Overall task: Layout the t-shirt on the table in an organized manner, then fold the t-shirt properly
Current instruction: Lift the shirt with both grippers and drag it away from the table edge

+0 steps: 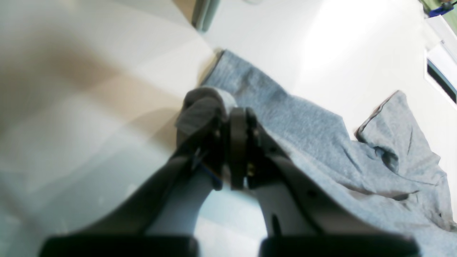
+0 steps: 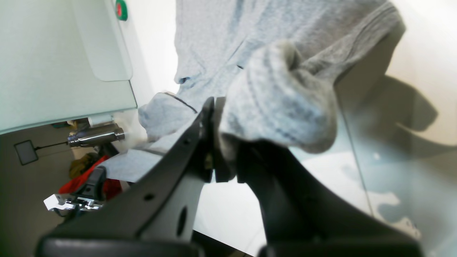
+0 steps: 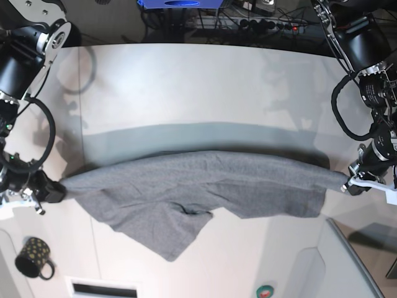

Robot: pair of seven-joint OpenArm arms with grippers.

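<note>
T-shirt (image 3: 205, 186) stretched between both clamped grippers
Left gripper (image 1: 232, 114) and right gripper (image 2: 217, 117) each pinched an edge (cloth sagging between, over the table (image 3: 198, 87)); uneven pulling risked slipping a corner

T-shirt pinched at the edge
The t-shirt (image 1: 307, 135) was clamped by the left gripper (image 1: 234, 121), the rest spread rumpled over the table (image 1: 321, 46).
</note>
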